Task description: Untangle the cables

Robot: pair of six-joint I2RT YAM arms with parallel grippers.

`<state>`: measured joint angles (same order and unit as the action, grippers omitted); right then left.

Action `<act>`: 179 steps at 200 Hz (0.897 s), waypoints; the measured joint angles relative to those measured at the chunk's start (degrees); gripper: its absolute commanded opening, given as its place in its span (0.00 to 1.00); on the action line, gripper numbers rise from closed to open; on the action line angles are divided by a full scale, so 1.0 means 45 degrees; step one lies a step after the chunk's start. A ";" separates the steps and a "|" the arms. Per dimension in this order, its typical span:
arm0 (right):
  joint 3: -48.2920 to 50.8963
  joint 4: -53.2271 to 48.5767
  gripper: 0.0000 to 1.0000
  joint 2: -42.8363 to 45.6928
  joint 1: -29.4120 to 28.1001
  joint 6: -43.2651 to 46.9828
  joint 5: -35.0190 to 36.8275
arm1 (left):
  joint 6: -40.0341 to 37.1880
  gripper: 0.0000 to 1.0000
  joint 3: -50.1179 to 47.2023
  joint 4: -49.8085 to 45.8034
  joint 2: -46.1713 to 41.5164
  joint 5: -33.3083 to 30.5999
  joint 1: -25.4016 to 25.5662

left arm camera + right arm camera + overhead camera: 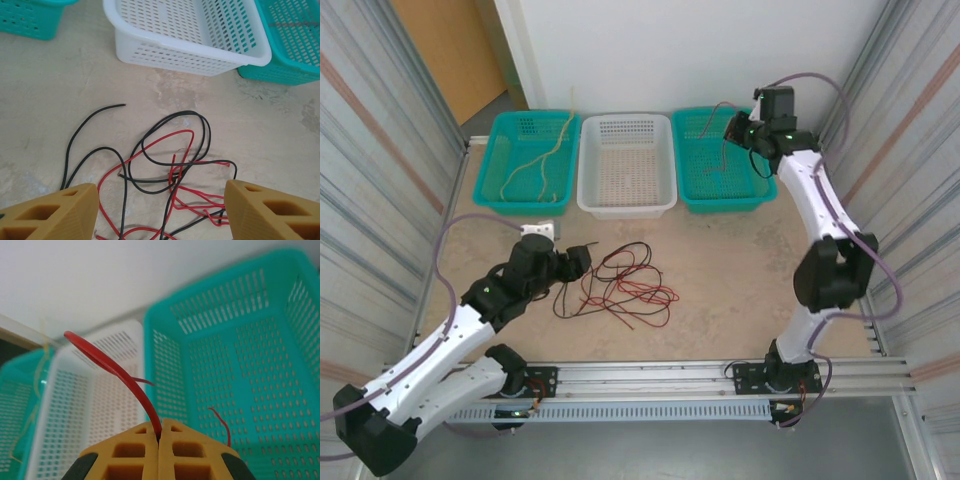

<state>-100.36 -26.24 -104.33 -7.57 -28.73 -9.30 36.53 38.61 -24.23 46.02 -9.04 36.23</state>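
Tan fingers (55, 215) of the left gripper (160, 200) frame the bottom of the left wrist view. They stand spread wide with nothing clamped between them, one on either side of a tangle of red and black cables (170, 170). That tangle lies in loose, crossing loops on the table (740, 270), in front of the white basket (625, 205) and just beside the left gripper (582, 258) in the overhead view. At least one black end trails free toward the left. How many separate wires make up the heap is hard to tell; it looks like two colours and perhaps three or four strands.

Three baskets stand in a row along the far edge of the table: the left teal basket (510, 195), the white one in the middle and the right teal basket (720, 205). Yellowish-tan cables (535, 165), seemingly two, lie in the left teal basket, with one end rising over its back rim.

Across the table, the right gripper (732, 130) hangs above the right teal basket. In its wrist view the right gripper (160, 432) is pressed closed on a single red cable (115, 367), which arcs up and to the left from between the jaws. Another short red end curls up beside the fingers, over the basket's mesh floor.
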 measured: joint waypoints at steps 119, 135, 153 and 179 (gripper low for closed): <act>0.1161 -0.0806 0.00 -0.2618 -0.1724 0.0641 -0.0957 | 0.0646 0.66 -0.1175 -0.0151 -0.0136 0.0457 -0.0151; 0.1428 -0.0661 0.00 -0.2618 -0.1826 0.0631 -0.1010 | 0.0763 0.66 -0.1316 -0.0049 -0.0112 0.0544 -0.0151; 0.1710 -0.0534 0.00 -0.2618 -0.1899 0.0573 -0.1127 | 0.0865 0.66 -0.1350 0.0029 -0.0034 0.0578 -0.0151; 0.1885 -0.0311 0.00 -0.2618 -0.1899 0.0481 -0.1287 | 0.0986 0.65 -0.1399 0.0189 0.0107 0.0602 -0.0151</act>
<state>-91.88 -27.64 -116.11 -16.12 -26.57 -15.09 40.97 32.32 -23.38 46.50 -6.33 35.55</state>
